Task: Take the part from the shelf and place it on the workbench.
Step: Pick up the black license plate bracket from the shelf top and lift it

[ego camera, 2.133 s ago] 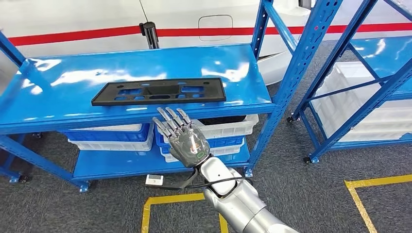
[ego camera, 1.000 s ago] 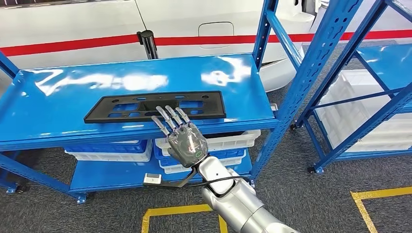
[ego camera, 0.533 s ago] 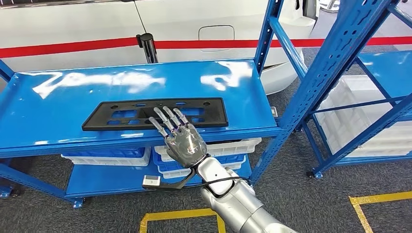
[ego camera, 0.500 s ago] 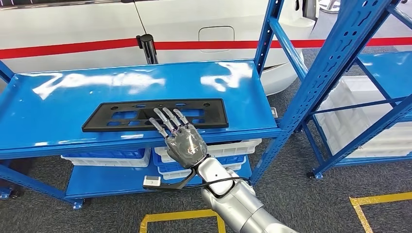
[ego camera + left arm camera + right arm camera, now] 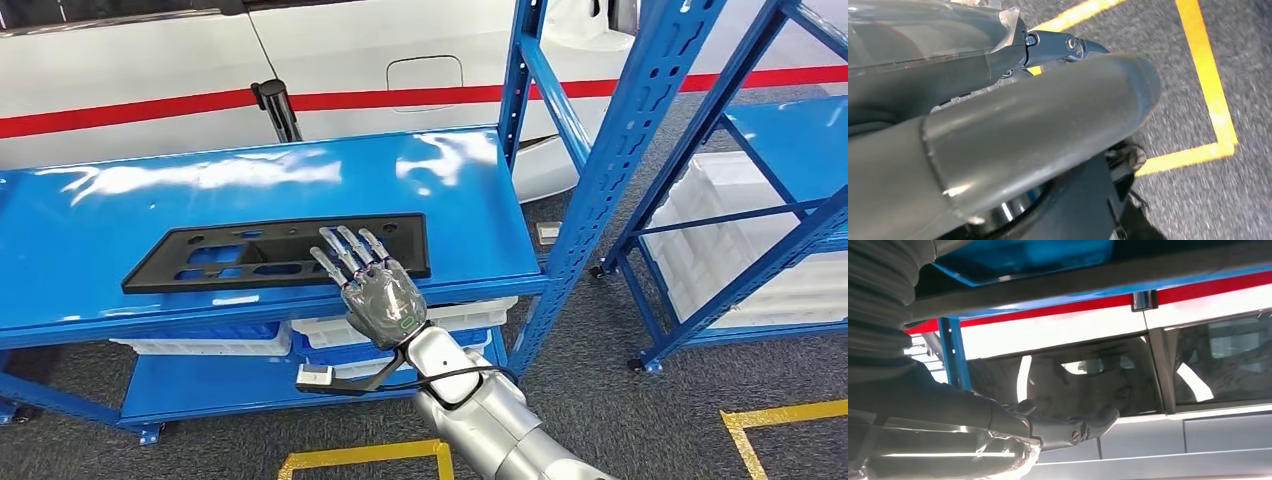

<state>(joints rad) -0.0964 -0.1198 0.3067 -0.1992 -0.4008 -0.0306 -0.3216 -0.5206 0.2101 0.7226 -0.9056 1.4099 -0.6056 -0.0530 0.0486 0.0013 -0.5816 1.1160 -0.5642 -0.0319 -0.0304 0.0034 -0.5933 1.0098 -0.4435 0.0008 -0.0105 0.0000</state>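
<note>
On the upper blue shelf (image 5: 200, 200), near its front edge, lies the flat black part (image 5: 230, 258), long side parallel to that edge. Right robot hand (image 5: 372, 290): raised at the shelf front with fingers (image 5: 340, 250) spread and holding nothing, fingertips over the part's near right portion; contact cannot be judged. Left robot hand (image 5: 1013, 130): seen close over grey floor with yellow tape (image 5: 1208, 85); state indeterminate.

Black part (image 5: 275, 252), blue shelf (image 5: 90, 230), yellow floor line (image 5: 360, 455).
</note>
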